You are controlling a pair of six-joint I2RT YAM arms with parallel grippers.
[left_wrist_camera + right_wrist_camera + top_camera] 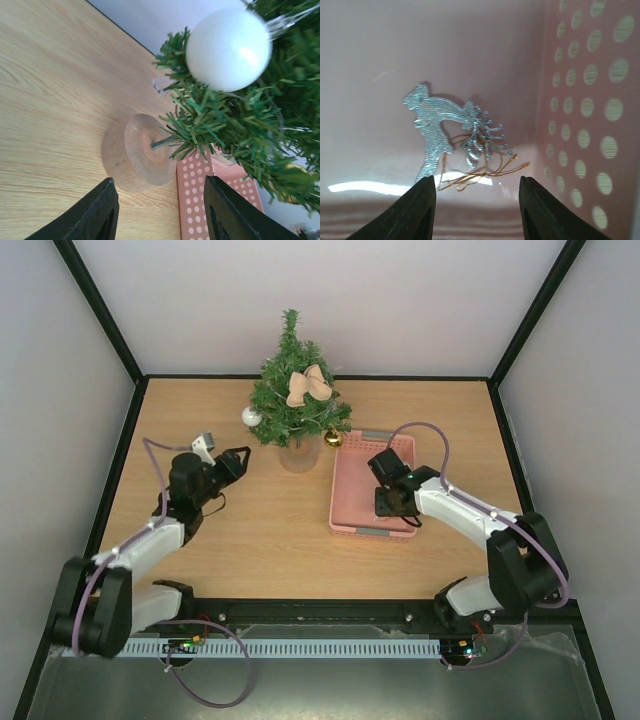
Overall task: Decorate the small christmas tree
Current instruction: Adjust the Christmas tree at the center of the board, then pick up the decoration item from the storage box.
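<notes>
The small christmas tree (293, 390) stands at the back middle of the table on a round base (142, 152). A beige bow (308, 386), a white bauble (229, 49) and a gold bauble (333, 438) hang on it. My left gripper (160, 210) is open and empty, low on the table just left of the tree's base, with the white bauble above it. My right gripper (477, 207) is open inside the pink basket (352, 485). It points down at a silver glitter ornament (437, 125) whose gold thread (480, 172) lies on the basket floor just ahead of the fingertips.
The basket's perforated wall (590, 125) rises close on the right of my right gripper. The basket's corner (200, 200) lies right beside the tree's base. Black frame posts and white walls enclose the table.
</notes>
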